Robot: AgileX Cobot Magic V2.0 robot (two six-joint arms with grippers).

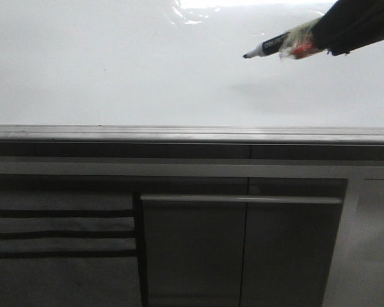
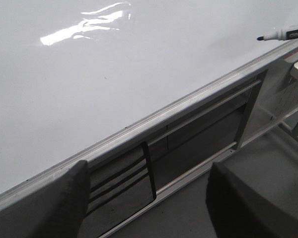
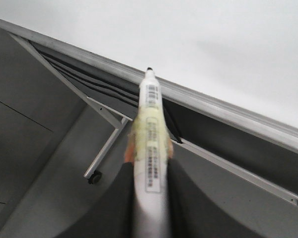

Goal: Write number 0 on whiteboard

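1. Seen from the front: right gripper [image 1: 307,43] reaching in from the upper right, clamped on a white marker [image 1: 270,47] with tape and an orange patch wrapped about the barrel.
2. Marker held nearly level, black tip pointing left, raised over the whiteboard [image 1: 115,70]; soft shadow on the gloss below it. Tip and board do not touch.
3. Whiteboard filling the upper half of the front view, glossy, with a glare patch at the top edge; grey metal edge strip [image 1: 179,133] along its near side.
4. No drawn 0 visible on the board surface in any view.
5. Below the strip: dark grey floor seen through the open table frame, with a horizontal rail and black strips to the left.
6. From the right wrist: marker [image 3: 150,144] pinched between the two dark fingers [image 3: 120,198], barcode label up, tip lying against the board's edge strip in the view.
7. From the left wrist: left gripper [image 2: 146,198] hanging over the open table frame beside the board edge, fingers well apart, holding nothing; marker tip [image 2: 260,37] visible far off.
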